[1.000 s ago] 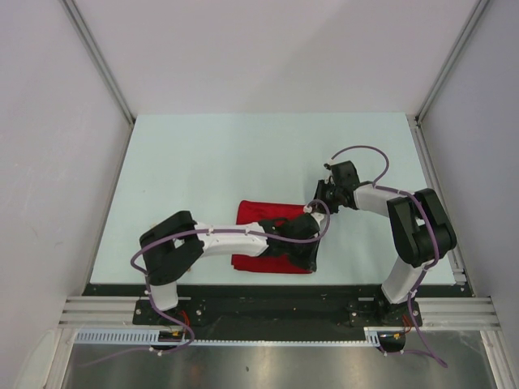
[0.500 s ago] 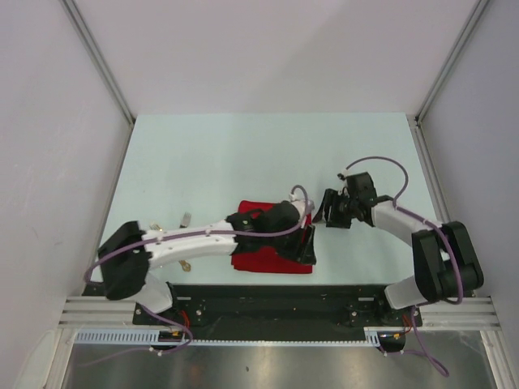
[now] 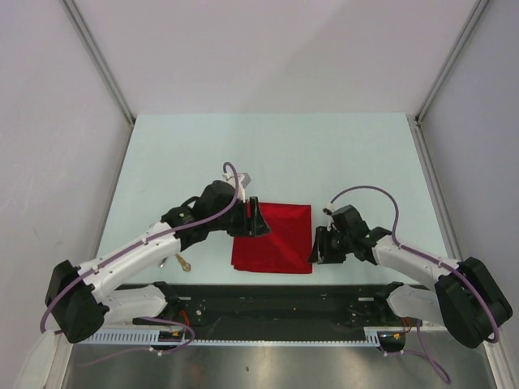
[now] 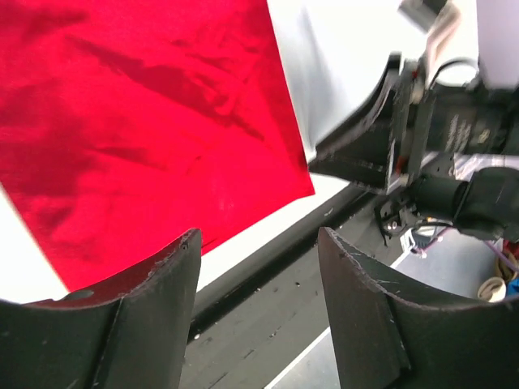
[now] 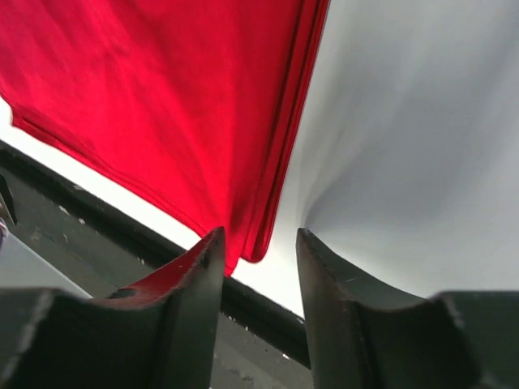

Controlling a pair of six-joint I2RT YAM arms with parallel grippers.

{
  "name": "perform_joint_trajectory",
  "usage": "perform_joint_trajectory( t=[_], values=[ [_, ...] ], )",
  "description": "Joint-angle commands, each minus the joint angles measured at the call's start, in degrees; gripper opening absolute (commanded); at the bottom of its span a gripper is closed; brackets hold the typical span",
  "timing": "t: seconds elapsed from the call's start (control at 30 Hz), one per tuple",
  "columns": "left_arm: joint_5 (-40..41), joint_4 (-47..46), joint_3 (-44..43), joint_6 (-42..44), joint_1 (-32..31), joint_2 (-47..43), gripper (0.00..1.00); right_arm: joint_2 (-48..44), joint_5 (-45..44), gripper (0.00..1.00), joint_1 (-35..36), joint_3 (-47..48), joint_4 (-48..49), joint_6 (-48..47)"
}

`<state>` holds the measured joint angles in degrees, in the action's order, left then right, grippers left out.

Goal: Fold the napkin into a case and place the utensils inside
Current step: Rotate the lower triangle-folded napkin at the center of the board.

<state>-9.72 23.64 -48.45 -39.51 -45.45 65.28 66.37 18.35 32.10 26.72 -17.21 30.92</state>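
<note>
Left hand [image 3: 258, 220] and right hand [image 3: 318, 245], both spread, empty.
I see them at 10 and 4 o'clock of the napkin [image 3: 276, 237].

Seen from above, a lone gold utensil [image 3: 183, 262] peeped out beside the left arm [image 3: 138, 247], too small to tell which piece it was. The left gripper [image 3: 257, 220] covered the far-left corner of the napkin [image 3: 280, 239]. In the left wrist view the napkin ran off the top and left edges, and the right gripper [image 4: 340, 158] showed plainly at the right. The right wrist view cut the napkin off at its top edge.
</note>
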Motion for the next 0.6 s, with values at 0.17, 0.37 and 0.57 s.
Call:
perform_joint_trajectory(
  t=[0.17, 0.37, 0.57],
  values=[
    [-5.3, 0.8, 0.7, 2.9, 5.2, -4.7, 0.65, 0.0, -1.9, 0.4, 5.3, -3.4, 4.6, 6.3],
    [-6.5, -0.1, 1.9, 2.7, 6.5, -5.4, 0.66, -0.1, -3.5, 0.33, 5.9, -5.2, 4.1, 8.0],
    [-10.5, -2.9, 4.4, 1.1, 9.4, -4.5, 0.66, 0.1, -8.6, 0.18, 3.7, -5.4, 0.9, 9.2]
  ],
)
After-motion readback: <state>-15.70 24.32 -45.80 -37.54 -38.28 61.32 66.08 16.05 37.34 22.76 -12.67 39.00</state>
